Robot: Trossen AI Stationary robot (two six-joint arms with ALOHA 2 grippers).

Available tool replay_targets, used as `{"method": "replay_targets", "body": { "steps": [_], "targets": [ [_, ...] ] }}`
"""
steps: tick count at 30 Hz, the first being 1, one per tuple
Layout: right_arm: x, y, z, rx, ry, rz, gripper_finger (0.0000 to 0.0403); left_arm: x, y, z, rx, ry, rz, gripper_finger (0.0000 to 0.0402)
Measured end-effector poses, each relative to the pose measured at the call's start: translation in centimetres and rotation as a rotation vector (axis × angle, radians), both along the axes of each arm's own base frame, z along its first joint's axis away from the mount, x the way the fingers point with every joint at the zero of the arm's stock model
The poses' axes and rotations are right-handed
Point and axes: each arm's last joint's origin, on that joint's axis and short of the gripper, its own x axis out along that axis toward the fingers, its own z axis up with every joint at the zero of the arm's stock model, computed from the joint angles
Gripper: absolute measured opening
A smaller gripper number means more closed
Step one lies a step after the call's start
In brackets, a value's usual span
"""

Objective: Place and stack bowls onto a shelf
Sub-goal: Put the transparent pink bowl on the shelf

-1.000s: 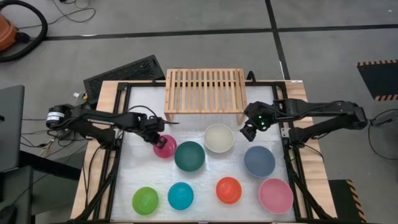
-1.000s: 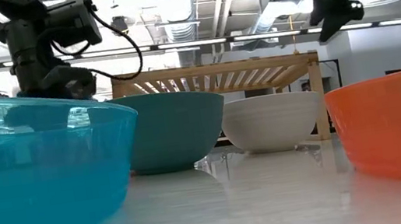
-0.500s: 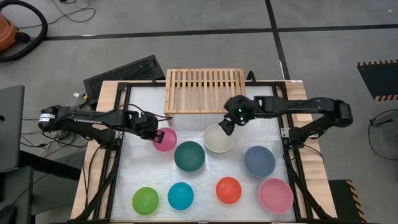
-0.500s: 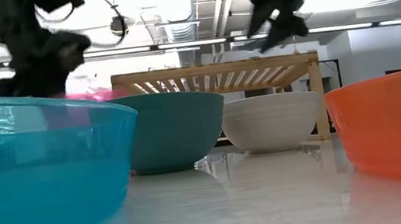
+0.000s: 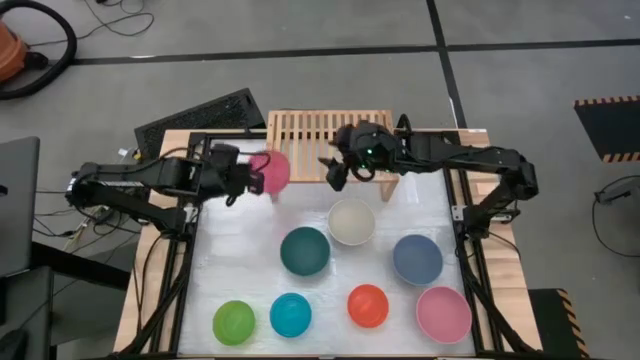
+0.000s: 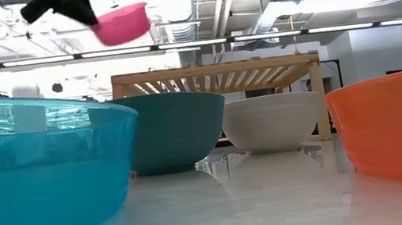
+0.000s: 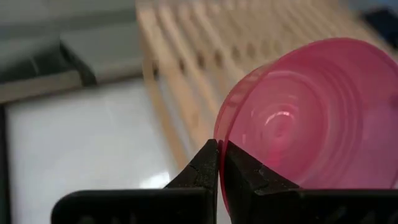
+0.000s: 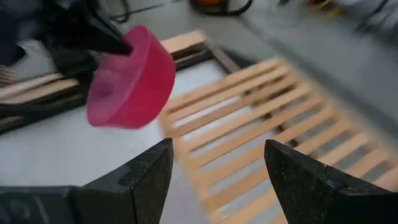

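My left gripper (image 5: 252, 177) is shut on the magenta bowl (image 5: 270, 170), which hangs in the air by the left end of the light-wood shelf (image 5: 328, 140). In the low view the bowl (image 6: 121, 23) is well above the other bowls. My right gripper (image 5: 335, 172) is open and empty, above the shelf's near edge just right of the magenta bowl (image 8: 130, 78). On the table stand the dark teal (image 5: 305, 250), cream (image 5: 352, 221), slate blue (image 5: 417, 259), pink (image 5: 443, 313), orange-red (image 5: 367, 305), cyan (image 5: 290, 314) and lime (image 5: 233, 322) bowls. My left gripper pinches the magenta bowl's rim (image 7: 219, 149) on its left side, one finger inside and one outside the wall. The fingers slant down from the table's left. The bowl is lifted clear of the table and tilted.
The shelf's slatted top (image 8: 261, 118) carries no bowl. A dark keyboard-like slab (image 5: 200, 115) lies beyond the table's far left corner. The black frame rails (image 5: 190, 260) run along both sides of the white table surface.
My left gripper has lifted the magenta bowl off the table and carried it up and toward the far edge, to the shelf's left end. My right gripper has swung toward the table's left and far edge, from beside the cream bowl to above the shelf, staying open.
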Motion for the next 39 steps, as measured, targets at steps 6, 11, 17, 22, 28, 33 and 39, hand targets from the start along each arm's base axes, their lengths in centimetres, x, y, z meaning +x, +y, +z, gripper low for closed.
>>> {"method": "replay_targets", "body": {
  "steps": [6,11,17,22,28,33,39],
  "targets": [
    [2.5,0.5,2.4,-0.177,-0.029,-0.038,0.0280,1.1,0.4,2.8,0.268,0.062,0.057,0.0000],
    [4.5,0.4,2.4,-0.196,-0.024,-0.041,0.0280,3.0,0.5,3.8,0.443,0.149,0.044,0.0000],
    [6.1,0.2,2.0,-0.195,-0.025,-0.042,0.0280,5.1,0.5,3.8,0.523,0.219,0.000,0.0000],
    [5.9,0.0,1.9,-0.212,0.002,-0.085,0.0279,5.2,0.5,3.8,0.554,0.247,0.009,0.0000],
    [5.8,0.3,1.8,-0.227,0.021,-0.081,0.0224,5.5,0.3,4.2,0.601,0.309,-0.045,0.0000],
    [5.7,0.4,1.5,-0.223,0.057,-0.069,0.0106,5.7,0.3,4.3,0.642,0.381,-0.112,0.0000],
    [5.5,0.3,1.5,-0.230,0.061,-0.097,0.0024,5.8,0.2,4.5,0.668,0.410,-0.147,0.0000]
  ]
}}
